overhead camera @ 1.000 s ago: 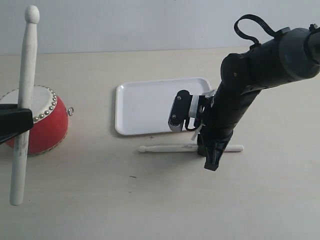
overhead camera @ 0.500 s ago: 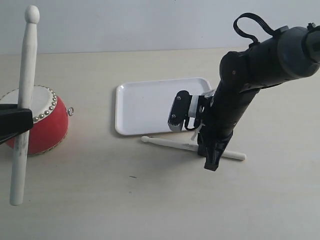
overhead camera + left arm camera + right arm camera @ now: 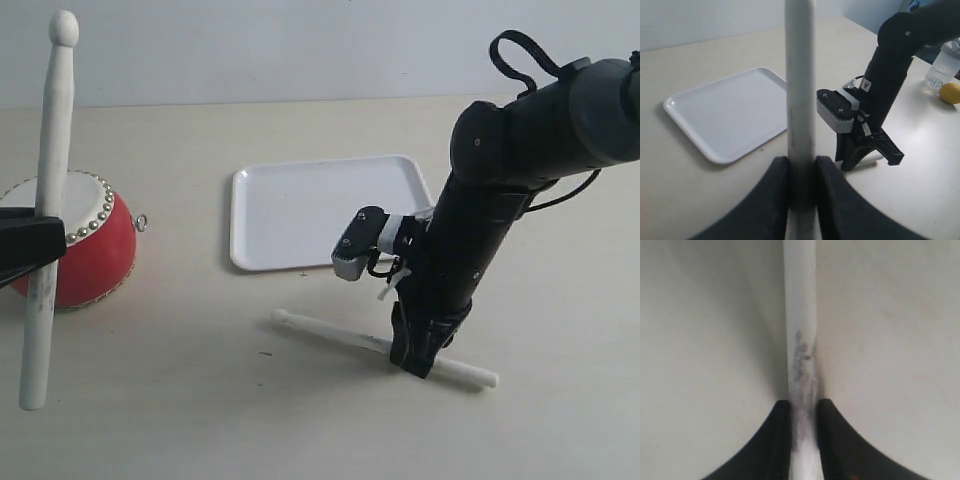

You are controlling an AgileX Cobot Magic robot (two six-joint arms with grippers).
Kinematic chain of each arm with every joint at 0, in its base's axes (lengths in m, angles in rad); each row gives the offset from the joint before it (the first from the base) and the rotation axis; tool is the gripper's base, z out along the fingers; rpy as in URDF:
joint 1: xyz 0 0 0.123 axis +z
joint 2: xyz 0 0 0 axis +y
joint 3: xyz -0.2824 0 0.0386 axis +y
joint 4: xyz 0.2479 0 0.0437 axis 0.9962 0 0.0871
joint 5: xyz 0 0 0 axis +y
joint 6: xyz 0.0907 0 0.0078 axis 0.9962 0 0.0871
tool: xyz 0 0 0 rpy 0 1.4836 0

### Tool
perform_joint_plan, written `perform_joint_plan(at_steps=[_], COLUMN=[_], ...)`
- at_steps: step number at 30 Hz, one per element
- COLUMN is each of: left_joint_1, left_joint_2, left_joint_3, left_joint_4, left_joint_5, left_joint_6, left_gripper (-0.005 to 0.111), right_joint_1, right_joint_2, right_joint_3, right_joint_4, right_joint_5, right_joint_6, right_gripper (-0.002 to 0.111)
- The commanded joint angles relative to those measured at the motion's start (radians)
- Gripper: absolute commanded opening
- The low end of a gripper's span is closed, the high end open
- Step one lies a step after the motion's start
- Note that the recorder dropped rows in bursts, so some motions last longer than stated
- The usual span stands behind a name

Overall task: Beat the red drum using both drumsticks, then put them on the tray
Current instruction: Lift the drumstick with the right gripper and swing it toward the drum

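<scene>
Pale wood, stiff, light, smooth: expect slip, so you hold mid-shaft. Exterior: two drumsticks, one red drum (image 3: 95, 245), one tray (image 3: 300, 210). Your left pincer (image 3: 40, 245) clamps left drumstick (image 3: 55, 130) upright before red drum; right pincer (image 3: 420, 358) grips right drumstick (image 3: 320, 330) low at counter (image 3: 200, 420), near tray, not touching. Left wrist: fingers (image 3: 774, 192) pressed on shaft. Right wrist: same, shaft scuffed.

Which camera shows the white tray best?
The exterior view: nearly the whole tray shows, a corner behind the right arm. The left wrist view has a drumstick covering its edge; the right wrist view misses it.
</scene>
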Motion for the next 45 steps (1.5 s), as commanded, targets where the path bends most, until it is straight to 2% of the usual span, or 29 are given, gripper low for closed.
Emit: perform_joint_plan(at_steps=[1, 9, 16, 23, 25, 27, 29, 30, 31, 32, 34, 36, 38, 41, 43, 44, 45], left_joint_1=[0.002, 0.002, 0.002, 0.002, 0.002, 0.002, 0.002, 0.002, 0.002, 0.002, 0.002, 0.002, 0.002, 0.002, 0.002, 0.002, 0.002], left_joint_2=[0.001, 0.001, 0.001, 0.001, 0.001, 0.001, 0.001, 0.015, 0.023, 0.051, 0.11, 0.177, 0.235, 0.314, 0.352, 0.381, 0.394], left_joint_3=[0.001, 0.001, 0.001, -0.004, -0.022, -0.067, -0.131, -0.187, -0.212, -0.272, -0.338, -0.389, -0.418, -0.453, -0.481, -0.508, -0.521], left_joint_4=[-0.01, -0.007, 0.058, 0.096, 0.14, 0.229, 0.394, 0.565, 0.64, 0.82, 1.014, 1.085, 1.088, 1.142, 1.215, 1.298, 1.342], left_joint_5=[-0.012, -0.014, -0.054, -0.141, -0.146, -0.124, -0.087, -0.04, -0.015, 0.052, 0.131, 0.17, 0.18, 0.183, 0.197, 0.223, 0.241], left_joint_6=[0.004, 0.004, 0.004, 0.004, -0.011, -0.094, -0.252, -0.403, -0.468, -0.616, -0.751, -0.783, -0.798, -0.824, -0.86, -0.91, -0.927], left_gripper=[0.0, 0.0, 0.0, 0.0, 0.0, 0.0, 0.0, 0.0, 0.0, 0.0, 0.0, 0.0, 0.0, 0.0, 0.0, 0.0, 0.0], right_joint_1=[0.002, 0.002, 0.002, 0.002, 0.002, 0.002, 0.002, 0.002, 0.008, 0.018, 0.057, 0.117, 0.18, 0.28, 0.322, 0.352, 0.367], right_joint_2=[-0.079, -0.183, -0.217, -0.217, -0.217, -0.219, -0.231, -0.244, -0.251, -0.268, -0.286, -0.294, -0.294, -0.294, -0.294, -0.294, -0.294], right_joint_3=[0.003, 0.003, 0.003, 0.003, 0.003, -0.005, -0.035, -0.063, -0.08, -0.117, -0.171, -0.229, -0.275, -0.332, -0.35, -0.361, -0.36], right_joint_4=[0.2, 0.59, 0.918, 1.085, 1.122, 1.151, 1.097, 1.049, 1.016, 0.945, 0.812, 0.645, 0.46, -0.009, -0.215, -0.354, -0.413], right_joint_5=[0.053, 0.044, -0.032, -0.046, -0.044, -0.035, -0.035, -0.035, -0.039, -0.05, -0.105, -0.166, -0.197, -0.238, -0.238, -0.241, -0.248], right_joint_6=[-0.155, -0.388, -0.414, -0.459, -0.477, -0.531, -0.543, -0.543, -0.53, -0.49, -0.389, -0.288, -0.151, 0.179, 0.333, 0.434, 0.473], right_gripper=[0.0, 0.0, 0.0, 0.0, 0.0, 0.0, 0.0, 0.0, 0.0, 0.0, 0.0, 0.0, 0.0, 0.0, 0.0, 0.0, 0.0])
